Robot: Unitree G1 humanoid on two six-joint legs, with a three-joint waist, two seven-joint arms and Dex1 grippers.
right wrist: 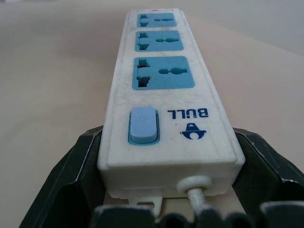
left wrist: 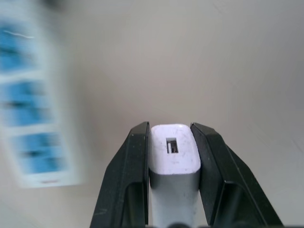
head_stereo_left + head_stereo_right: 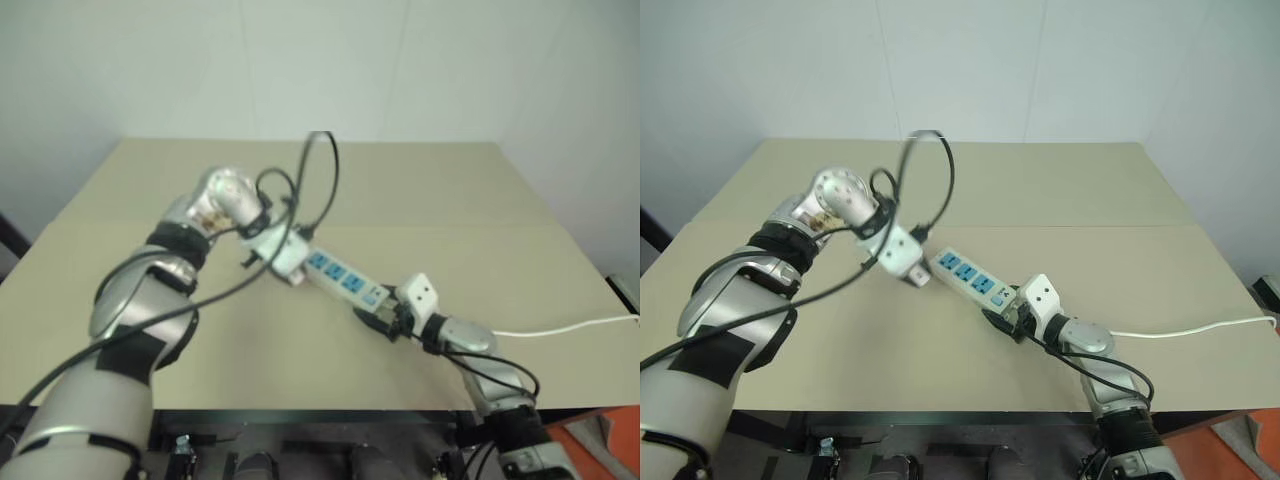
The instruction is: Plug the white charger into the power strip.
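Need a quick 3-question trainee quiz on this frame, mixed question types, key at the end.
1. True or false: the white charger is already seated in a socket of the power strip.
2. Which end of the power strip does the right gripper bracket? A) the far end B) the middle C) the cord-and-switch end
3. Fill in: the left gripper has its jaws shut on the ____.

Key
1. False: the charger sits between the left jaws, off the strip, and all three blue sockets are bare.
2. C: a black finger stands on each side of the switch end.
3. white charger
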